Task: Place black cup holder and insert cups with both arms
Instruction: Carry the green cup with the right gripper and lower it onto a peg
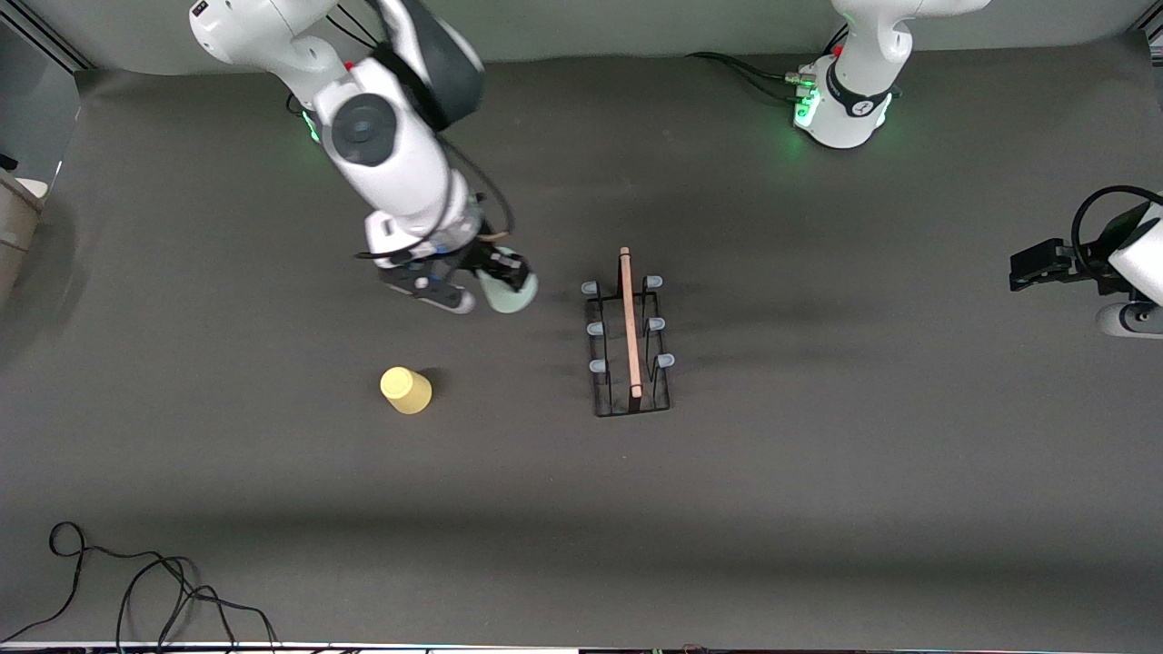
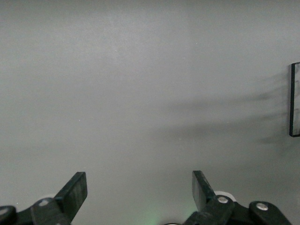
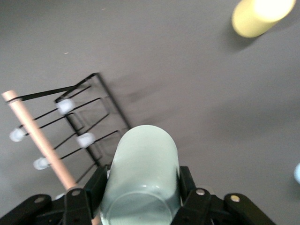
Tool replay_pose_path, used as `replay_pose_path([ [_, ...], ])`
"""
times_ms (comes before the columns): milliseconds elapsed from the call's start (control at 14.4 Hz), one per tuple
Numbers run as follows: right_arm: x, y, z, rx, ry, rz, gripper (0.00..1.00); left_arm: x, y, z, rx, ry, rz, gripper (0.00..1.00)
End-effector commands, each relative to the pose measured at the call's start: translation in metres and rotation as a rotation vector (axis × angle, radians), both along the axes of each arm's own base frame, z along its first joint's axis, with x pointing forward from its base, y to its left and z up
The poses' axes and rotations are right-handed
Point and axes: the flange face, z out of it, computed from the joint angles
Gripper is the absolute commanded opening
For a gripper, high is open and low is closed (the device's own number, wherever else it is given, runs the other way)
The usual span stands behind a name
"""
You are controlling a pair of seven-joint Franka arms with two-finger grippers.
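Dark grey matting covers the surface (image 1: 818,509), and the black cup holder (image 1: 630,341) is seen standing upright near its middle, its wooden handle (image 1: 629,322) running along the top between two rows of pale-capped pegs. The right gripper (image 1: 491,277) is held over the surface just beside the holder, toward the right arm's end, its fingers (image 3: 96,185) clamped on the pale green cup (image 1: 509,292). That grip is made plainest in the right wrist view, where the green cup (image 3: 143,173) is shown pinched on both sides with the holder (image 3: 79,122) close by. The yellow cup (image 1: 405,389) is set upside down on the surface, nearer to the front camera than the holder. The left gripper (image 1: 1036,270) waits well apart from the holder at the left arm's end; its fingers (image 2: 72,194) are seen spread wide and holding nothing in the left wrist view. A loose black cable (image 1: 136,590) is visible only in the front view.
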Motion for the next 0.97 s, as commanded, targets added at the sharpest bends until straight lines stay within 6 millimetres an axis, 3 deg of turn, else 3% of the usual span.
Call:
replay_pose_path([
  [0,0.013,0.053,-0.018,-0.004,0.008,-0.054,0.0,-0.012,-0.001,0.019,-0.05,-0.025,-0.001,1.0],
  [139,0.008,0.078,-0.033,-0.017,0.013,-0.055,0.0,-0.02,0.017,0.027,-0.053,-0.034,0.036,1.0],
  [348,0.003,0.091,-0.048,-0.062,-0.011,-0.049,0.0,-0.022,0.023,0.02,-0.009,-0.009,0.05,1.0],
  [417,-0.008,0.102,-0.055,-0.072,-0.008,-0.027,0.0,-0.021,0.022,0.018,-0.006,-0.01,0.048,1.0],
  [696,-0.017,0.111,-0.087,-0.135,-0.009,0.014,0.0,-0.023,0.015,0.02,0.0,-0.006,0.037,1.0],
  [904,-0.021,0.114,-0.095,-0.144,-0.001,0.022,0.0,-0.029,0.009,0.027,0.0,-0.001,0.033,1.0],
])
